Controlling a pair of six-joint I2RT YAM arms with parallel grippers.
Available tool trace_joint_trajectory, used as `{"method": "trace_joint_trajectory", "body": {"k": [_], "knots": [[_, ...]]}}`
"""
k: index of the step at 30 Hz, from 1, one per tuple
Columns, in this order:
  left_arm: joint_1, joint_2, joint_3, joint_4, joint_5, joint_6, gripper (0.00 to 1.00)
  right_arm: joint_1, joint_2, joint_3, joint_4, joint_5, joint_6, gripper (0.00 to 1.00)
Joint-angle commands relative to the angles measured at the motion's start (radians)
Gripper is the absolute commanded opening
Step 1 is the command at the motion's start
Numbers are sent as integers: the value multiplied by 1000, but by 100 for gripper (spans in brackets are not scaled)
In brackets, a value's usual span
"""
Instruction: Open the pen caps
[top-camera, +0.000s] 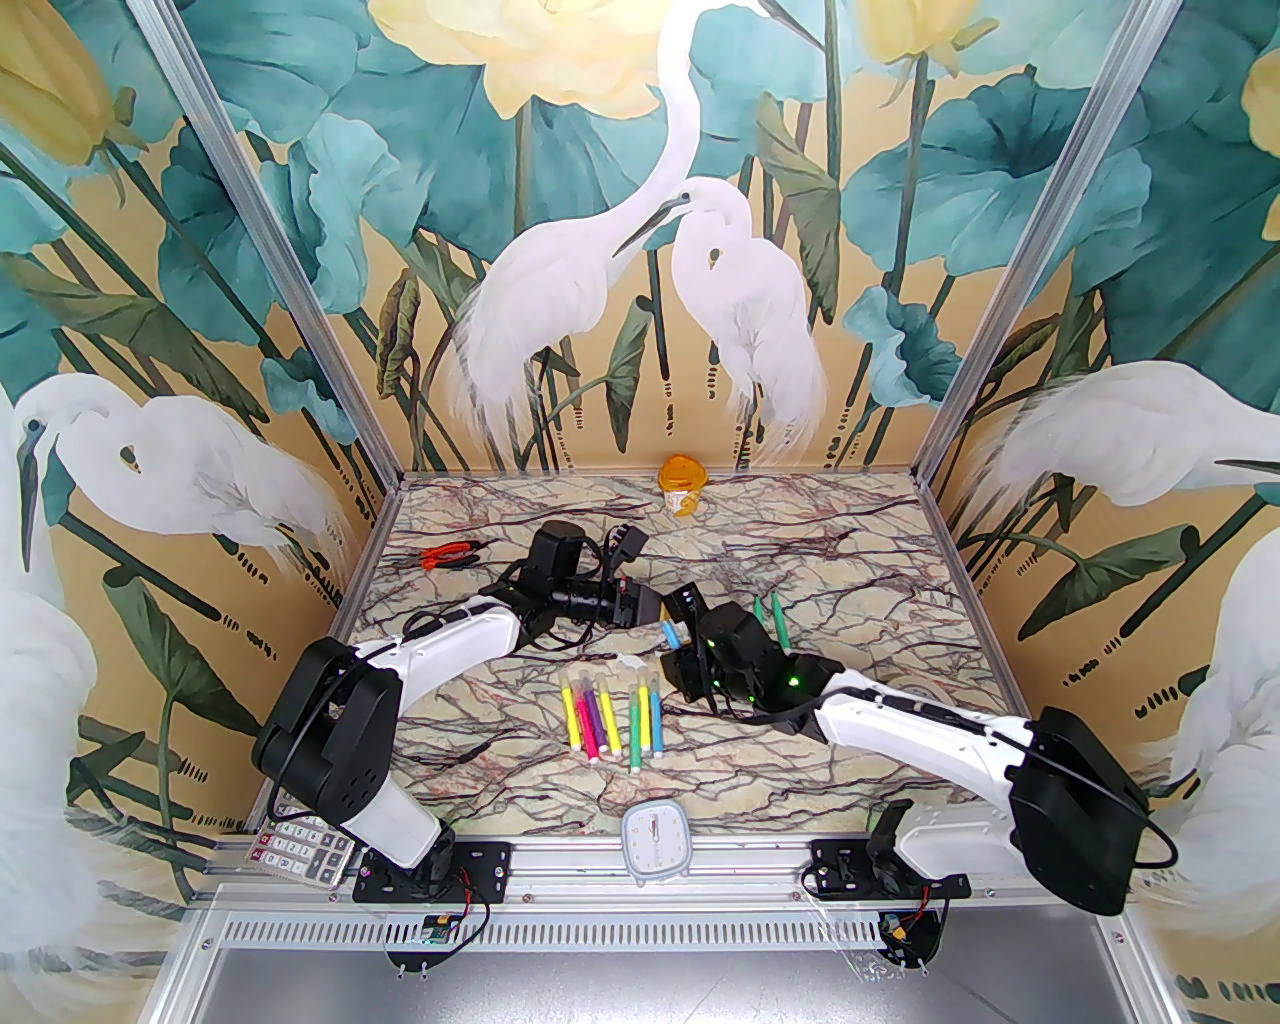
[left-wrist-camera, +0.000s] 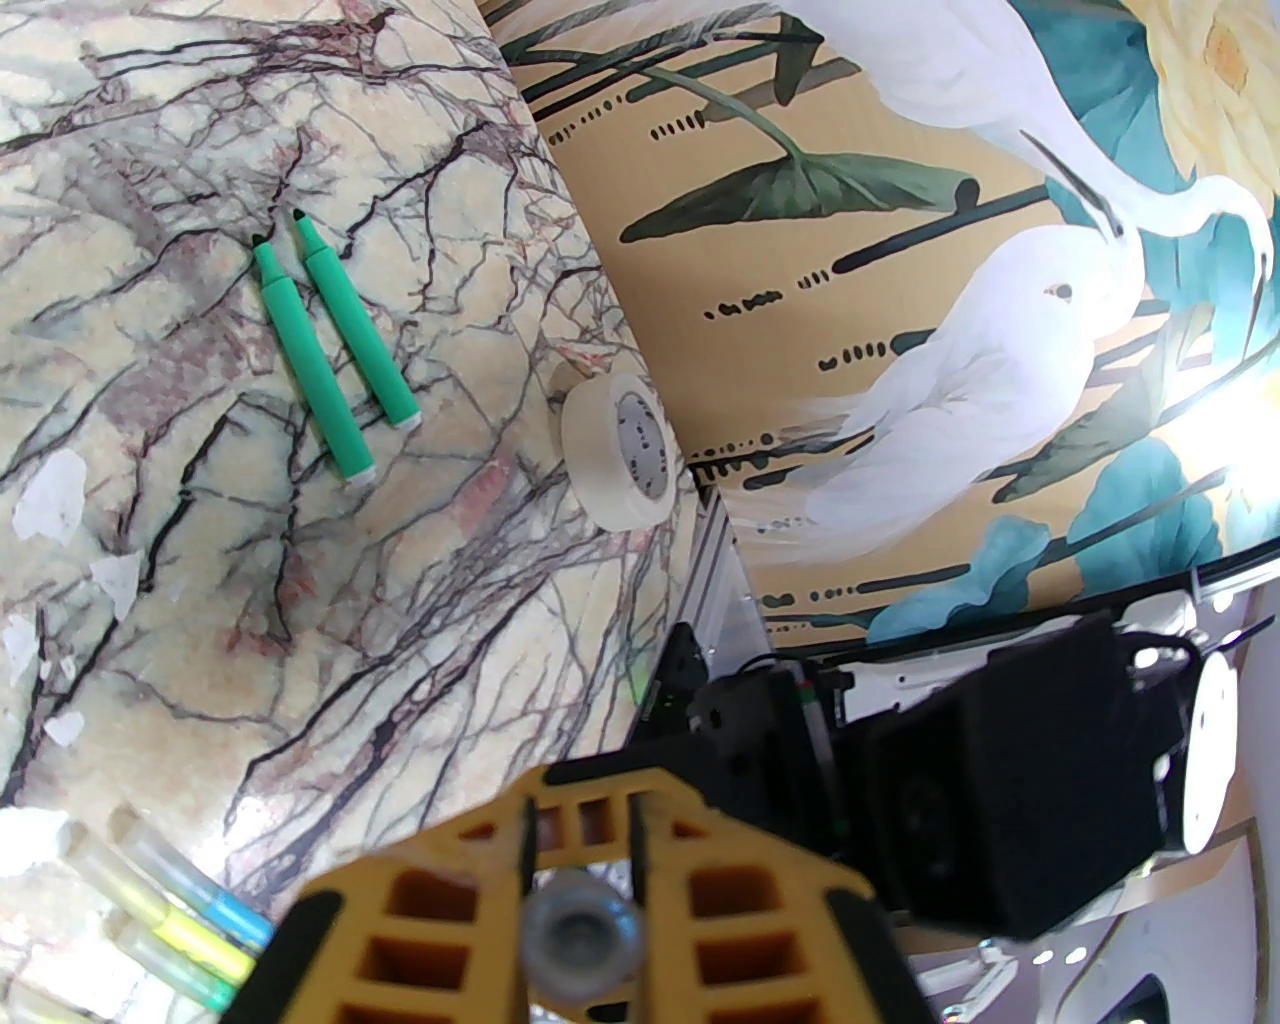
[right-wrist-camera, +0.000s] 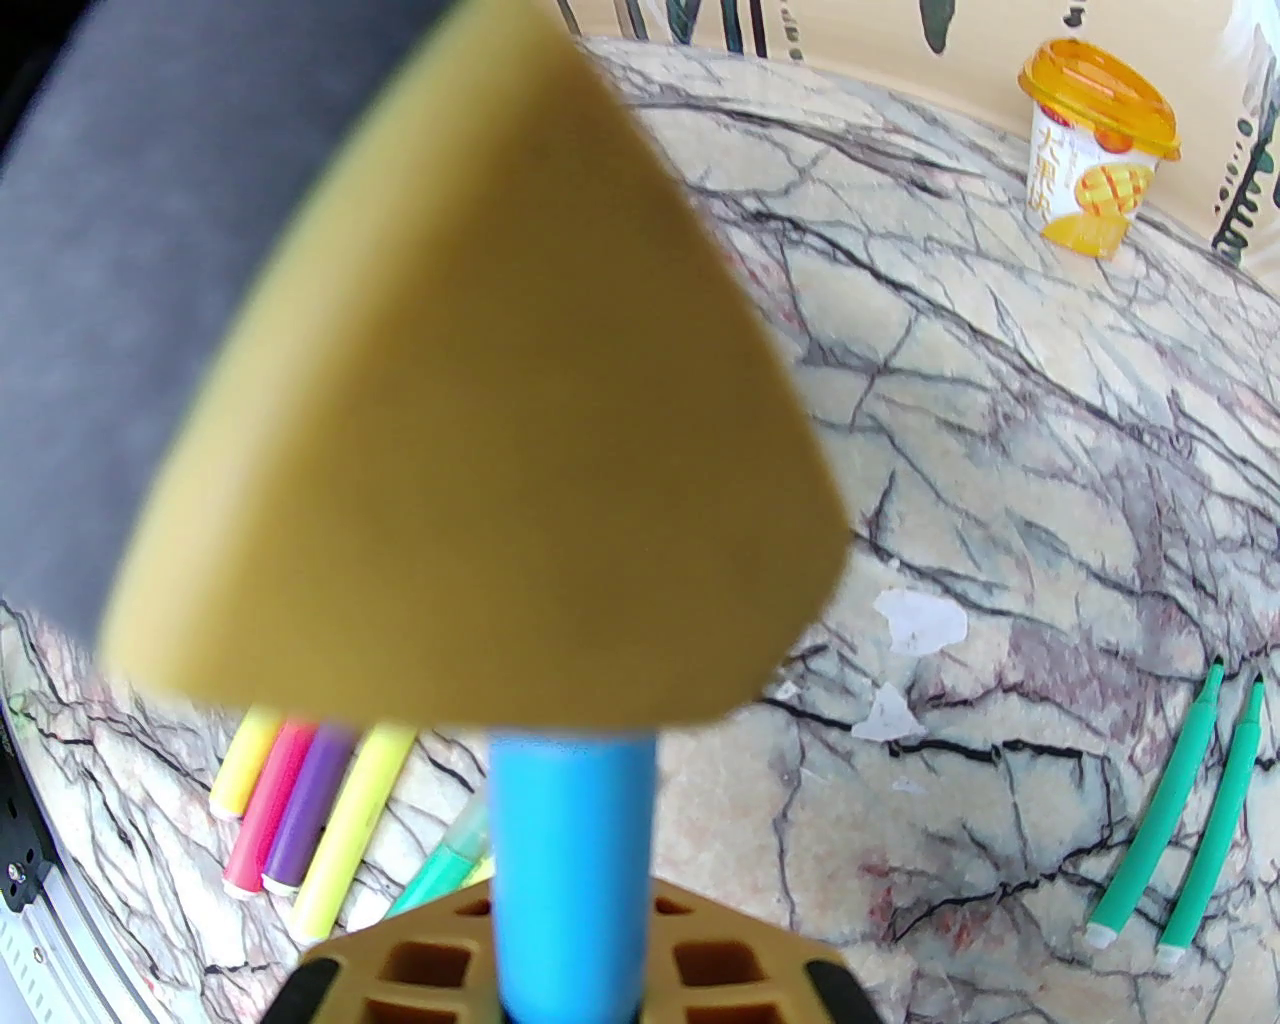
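The marble-patterned tabletop (top-camera: 880, 600) is seen as smooth and faintly glossy, the two green plastic markers (left-wrist-camera: 310, 360) as matt, the small clear plastic cap (left-wrist-camera: 583, 935) as shiny, the blue plastic marker (right-wrist-camera: 572, 870) as smooth.

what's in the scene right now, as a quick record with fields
left gripper: shut on a clear pen cap
right gripper: shut on the blue pen
cap off yet: cannot tell
green pens: two, side by side, tips bare
row of pens: capped, lying on the table
also there: orange-lidded cup, pliers, tape roll
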Motion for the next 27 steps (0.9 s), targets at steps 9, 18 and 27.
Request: {"method": "trace_joint_trajectory", "body": {"k": [9,18,27], "knots": [[140,32,52,51,-73,-74,0,4,-29,-48,-99,-26,-35,1],[157,5,130,-261,-268,110,0,-1,-25,-56,-89,86,-2,1],[156,-16,163,-569,-602,296,0,-56,73,7,-110,212,86,4]]}}
